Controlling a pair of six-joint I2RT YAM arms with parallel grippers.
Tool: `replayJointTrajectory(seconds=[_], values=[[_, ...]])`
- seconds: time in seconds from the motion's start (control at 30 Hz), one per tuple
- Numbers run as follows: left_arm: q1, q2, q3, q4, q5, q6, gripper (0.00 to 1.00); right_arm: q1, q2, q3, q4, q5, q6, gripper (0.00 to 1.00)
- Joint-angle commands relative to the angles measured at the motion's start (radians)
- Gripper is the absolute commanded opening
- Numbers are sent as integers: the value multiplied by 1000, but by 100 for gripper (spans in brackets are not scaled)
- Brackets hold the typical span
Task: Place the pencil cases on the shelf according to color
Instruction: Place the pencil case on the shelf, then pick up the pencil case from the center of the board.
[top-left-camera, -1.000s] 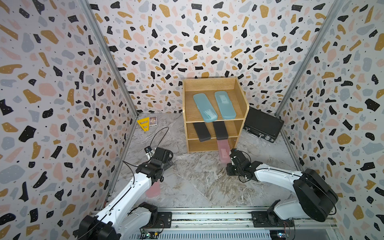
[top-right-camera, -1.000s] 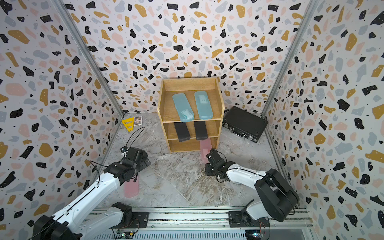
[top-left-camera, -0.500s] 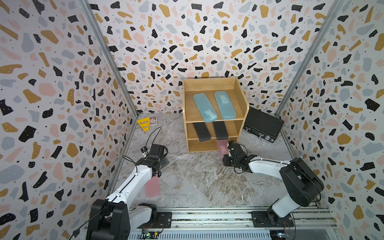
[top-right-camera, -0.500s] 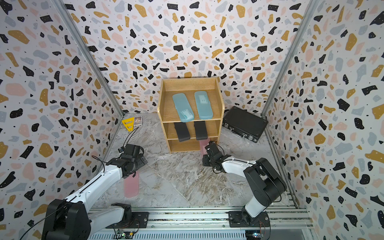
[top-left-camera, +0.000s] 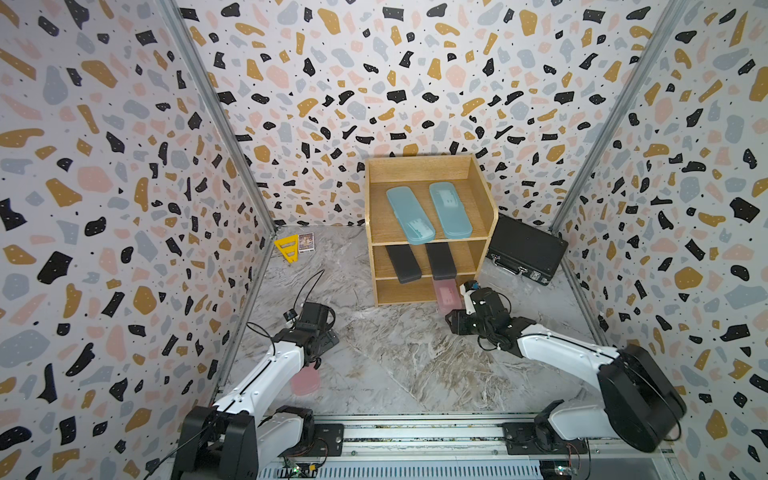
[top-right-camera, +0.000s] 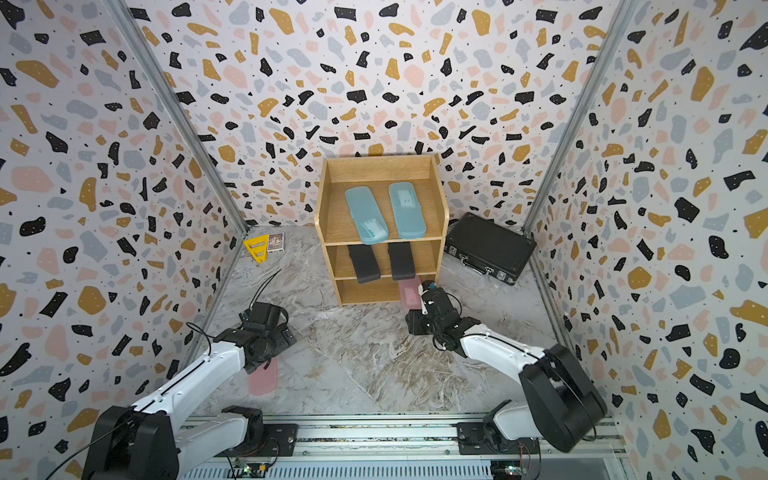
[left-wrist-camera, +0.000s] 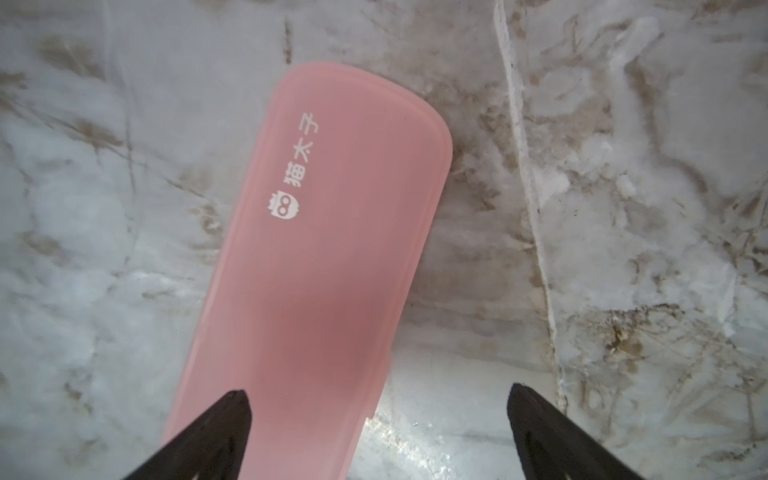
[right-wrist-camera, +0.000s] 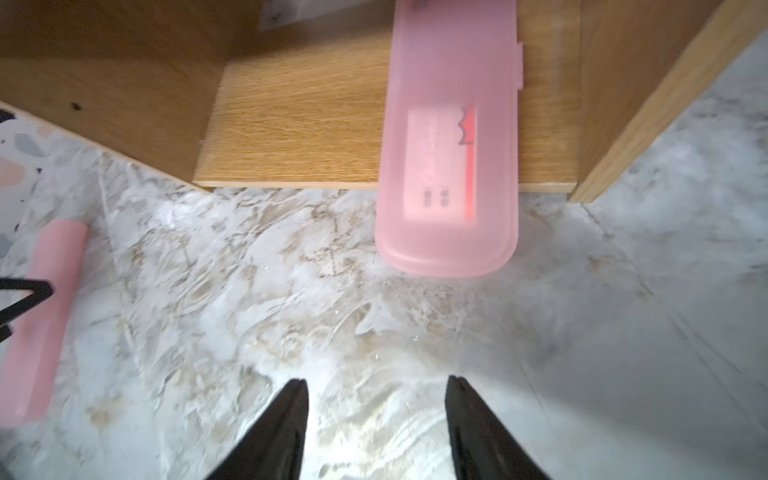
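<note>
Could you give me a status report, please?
Both open: left end effector, right end effector. First pink case overhangs shelf bottom; second pink case on floor. Nothing blocking.

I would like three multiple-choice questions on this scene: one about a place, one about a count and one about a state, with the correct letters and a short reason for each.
1. On which tier of the light wooden shelf do the two translucent teal pencil cases lie? A top; B middle; C bottom.
2. How many matte black rectangular pencil cases are on the middle tier? A one; B two; C three.
3. The right gripper is: A shut on a case; B open and empty; C shut and empty.
Answers: 1 A, both lie on the top board; 2 B, two lie side by side; 3 B, its jaws stand apart, gripping nothing.
</note>
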Motion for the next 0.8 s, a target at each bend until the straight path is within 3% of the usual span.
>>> replayJointTrajectory(seconds=[0.0, 0.07, 0.2, 0.47, 0.6, 0.67, 0.77], values=[[-3, 37, -6, 25, 57, -15, 100, -2, -142, -21, -151, -13, -45, 68], [-24, 42, 14, -6, 40, -20, 100, -2, -228, -32, -207, -10, -59, 72], [-84, 16, 1, 36, 123, -64, 100, -2, -339, -30, -315, 6, -84, 79], [-280, 14, 36, 105, 129, -207, 100, -1, -355, -37, -351, -17, -79, 83], [-356, -26, 125, 62, 64, -211, 100, 2, -334, -28, -344, -45, -57, 88], [-359, -71, 182, -37, 12, -179, 100, 23, -325, -17, -343, -48, -43, 100], [-358, -182, 240, -210, -139, -123, 100, 124, -307, -7, -313, 22, -13, 100]])
